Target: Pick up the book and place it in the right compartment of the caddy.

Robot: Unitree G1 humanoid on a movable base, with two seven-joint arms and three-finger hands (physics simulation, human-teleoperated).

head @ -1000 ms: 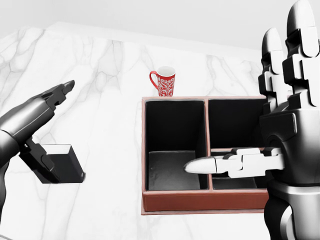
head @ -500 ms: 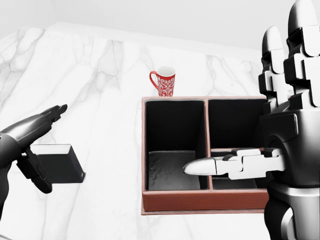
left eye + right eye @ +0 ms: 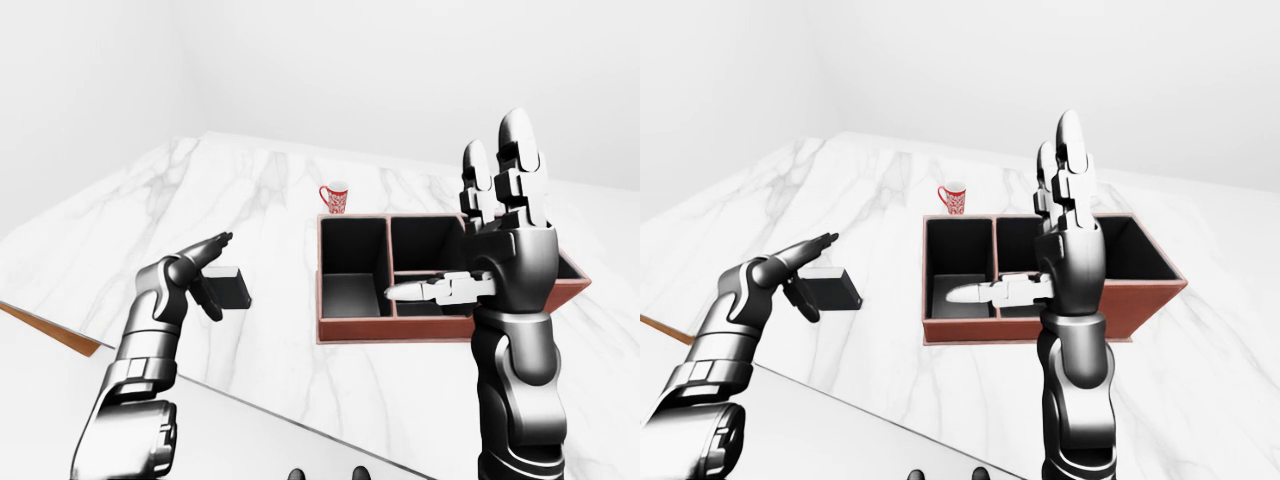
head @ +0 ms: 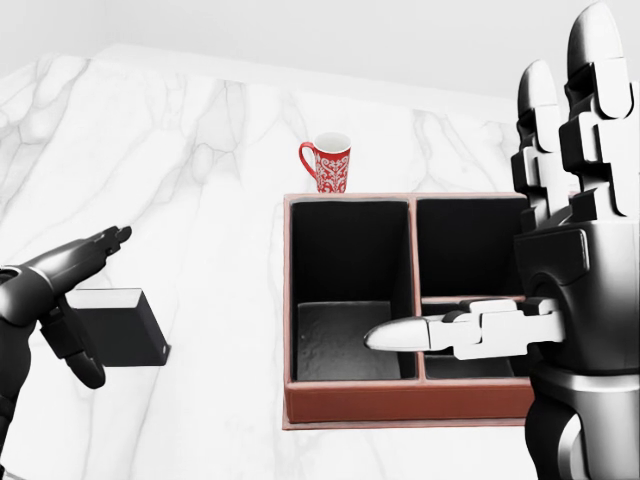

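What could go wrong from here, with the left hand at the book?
1. The left hand is open around the book, not closed, so a lift now could drop it.
2. The raised right hand hangs over the caddy, blocking its right compartment.
3. The red mug beside the caddy's top rim could be knocked.

At the left edge of the head view the left hand (image 4: 62,300) reaches in, fingers spread and extended rightward. At the right edge the right hand (image 4: 560,250) stands upright, fingers straight up, thumb pointing left.
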